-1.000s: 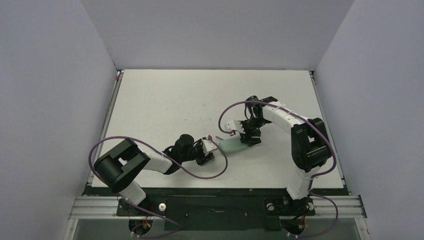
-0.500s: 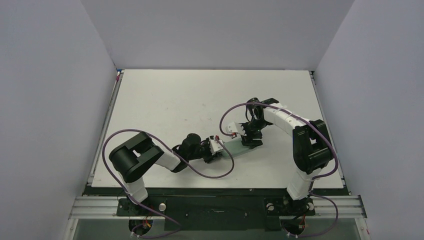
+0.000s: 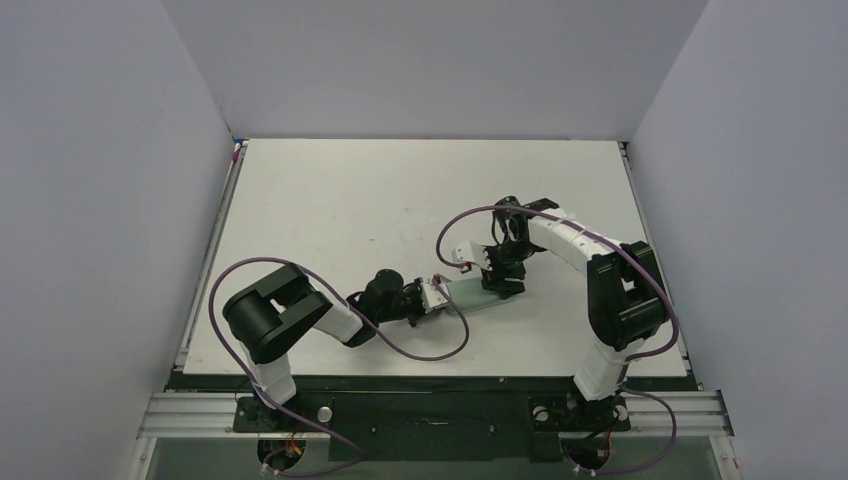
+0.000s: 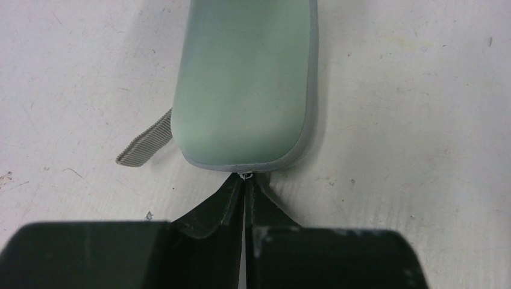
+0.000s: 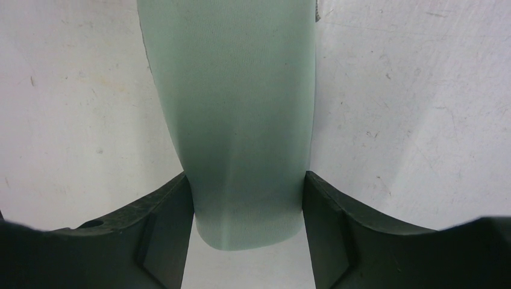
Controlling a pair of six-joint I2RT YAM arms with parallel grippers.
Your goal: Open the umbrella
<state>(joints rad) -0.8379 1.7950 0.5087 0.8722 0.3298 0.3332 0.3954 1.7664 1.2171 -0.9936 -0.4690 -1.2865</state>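
1. The umbrella (image 3: 478, 293), tucked inside a pale green sleeve (image 4: 244, 84), lay flat on the table (image 3: 350, 200) between your two arms, toward the near edge; a grey strap (image 4: 144, 144) trailed from beside its rounded end.
2. Your left gripper (image 4: 244, 180) was pinched fully shut at that rounded end, its tips meeting right on the seam where a tiny metal glint (image 4: 246, 175) showed; whether that small piece was truly caught between the tips, the pictures could not tell.
3. Your right gripper (image 5: 247, 180) straddled the opposite end, its fingers about half apart and pressed against both sides of the sleeve, pinning the umbrella to the table.
4. The step in hand looked like opening or drawing off the sleeve, so the task seemed barely begun; nothing of the canopy or shaft was exposed.
5. To do it well, you needed the right grip firm and unmoving while the left pulled slowly, low and straight along the sleeve's length; a sideways tug risked the thin tips slipping off.
6. If the sleeve failed to follow the first pull, reopening and biting deeper on the seam seemed wiser than pulling harder; the strap was best kept out of the pinch.
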